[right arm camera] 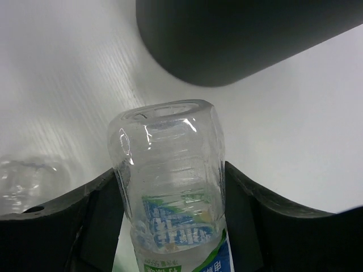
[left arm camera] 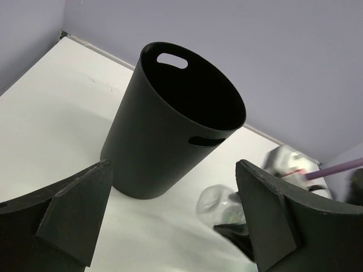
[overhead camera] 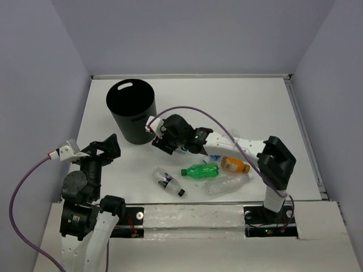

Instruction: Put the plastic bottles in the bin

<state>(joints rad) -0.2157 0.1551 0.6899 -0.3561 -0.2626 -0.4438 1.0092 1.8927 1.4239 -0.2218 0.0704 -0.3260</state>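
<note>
Bin: upright at far left of the counter, mouth open.
Right jaws: clenched on the blue-labelled bottle, near the bin's base.
Left jaws: released, facing the bin from the near left.
Nearby: green bottle, orange bottle, black-capped bottle and clear bottle lie near the front edge; seemingly another clear bottle beside the right jaws.
Open room: bare counter right of the bin.
</note>
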